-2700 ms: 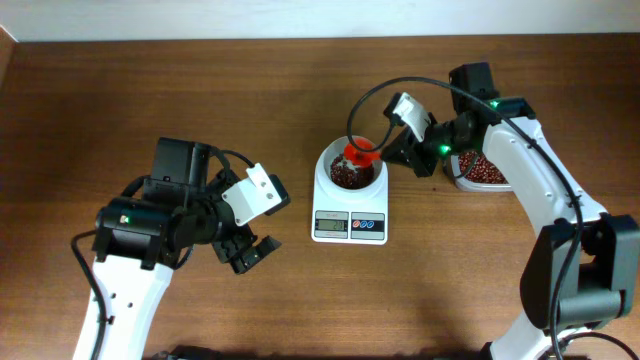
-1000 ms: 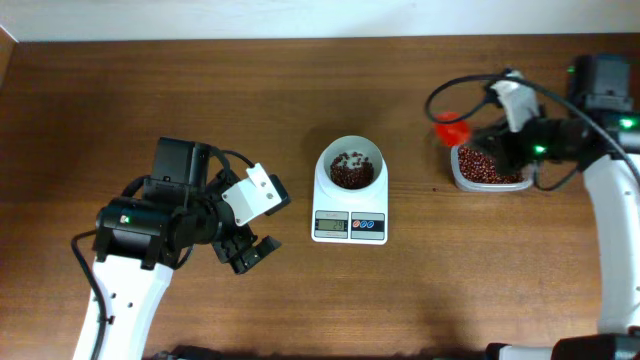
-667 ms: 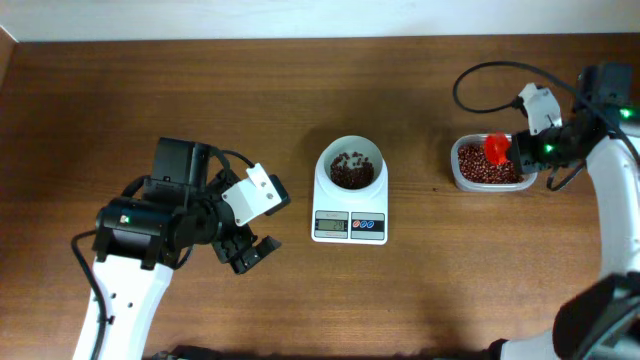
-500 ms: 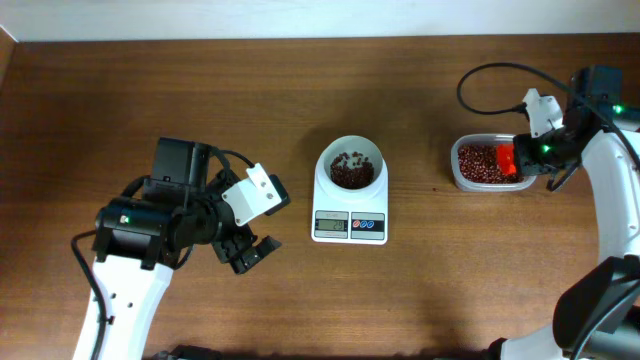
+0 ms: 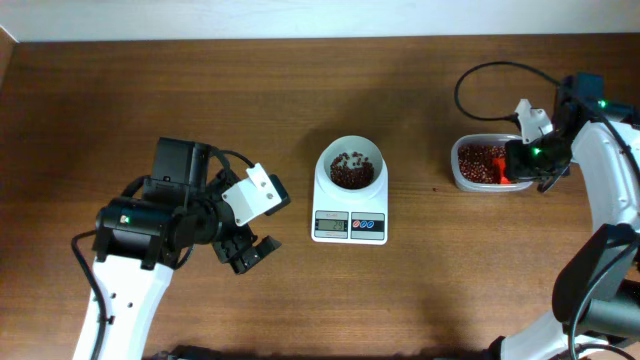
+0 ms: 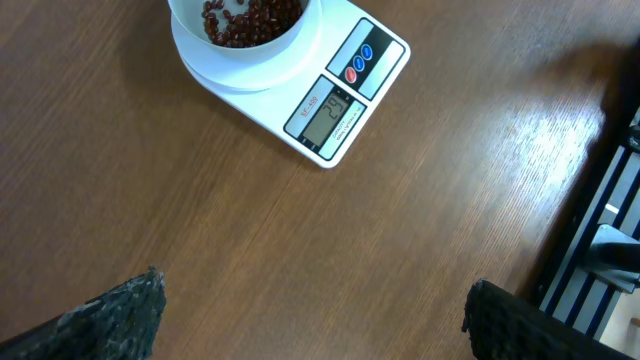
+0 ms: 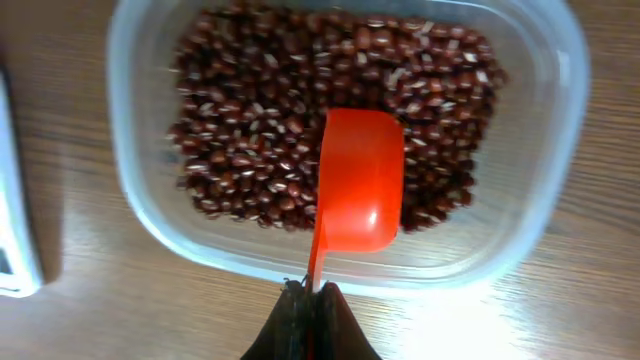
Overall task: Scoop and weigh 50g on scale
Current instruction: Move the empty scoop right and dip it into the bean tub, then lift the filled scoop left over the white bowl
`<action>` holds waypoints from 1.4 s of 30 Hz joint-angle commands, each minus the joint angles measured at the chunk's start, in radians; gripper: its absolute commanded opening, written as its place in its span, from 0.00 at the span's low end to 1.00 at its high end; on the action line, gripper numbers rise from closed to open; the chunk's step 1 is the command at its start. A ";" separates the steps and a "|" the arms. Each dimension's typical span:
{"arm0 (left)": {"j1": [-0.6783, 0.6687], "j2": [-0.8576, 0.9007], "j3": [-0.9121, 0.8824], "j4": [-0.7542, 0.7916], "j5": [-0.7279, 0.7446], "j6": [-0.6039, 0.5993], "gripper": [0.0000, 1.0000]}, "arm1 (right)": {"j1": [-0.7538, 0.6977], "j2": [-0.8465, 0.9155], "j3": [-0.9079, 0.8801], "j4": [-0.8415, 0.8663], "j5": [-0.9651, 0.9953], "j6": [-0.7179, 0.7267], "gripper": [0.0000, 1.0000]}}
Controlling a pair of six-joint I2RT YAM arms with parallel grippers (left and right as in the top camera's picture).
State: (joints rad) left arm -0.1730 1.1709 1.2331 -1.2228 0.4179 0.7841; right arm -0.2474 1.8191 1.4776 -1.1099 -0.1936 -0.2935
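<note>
The white scale (image 5: 349,226) stands mid-table, and the white bowl (image 5: 350,165) on it holds some red beans. The left wrist view shows the scale (image 6: 350,90) and bowl (image 6: 240,45) at its top edge. A clear tub (image 5: 458,170) of red beans sits at the right. My right gripper (image 5: 512,172) is shut on the thin handle of a red scoop (image 7: 360,180). The scoop's cup lies on the beans near the tub's (image 7: 560,150) front wall. My left gripper (image 5: 250,252) hangs open over bare wood left of the scale, holding nothing.
A black cable (image 5: 480,75) loops from the right arm above the tub. The table's back edge meets a white wall (image 5: 300,15). At the right of the left wrist view, a black metal frame runs along the table's edge (image 6: 590,200).
My right arm has carried the scoop from over the bowl rightward to the tub and lowered it onto the beans. The left arm has not moved.
</note>
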 commanded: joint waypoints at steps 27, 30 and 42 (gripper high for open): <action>-0.003 -0.003 -0.005 -0.001 0.004 -0.012 0.99 | -0.313 0.119 -0.005 -0.057 -0.650 -0.075 0.04; -0.003 -0.003 -0.005 -0.001 0.004 -0.012 0.99 | -0.357 0.119 -0.005 -0.096 -0.700 -0.121 0.04; -0.003 -0.003 -0.005 -0.001 0.004 -0.012 0.99 | -0.407 0.119 -0.005 -0.161 -0.888 -0.166 0.04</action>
State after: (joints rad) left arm -0.1730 1.1709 1.2331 -1.2224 0.4179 0.7841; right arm -0.6533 1.9350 1.4769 -1.2575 -0.9752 -0.4286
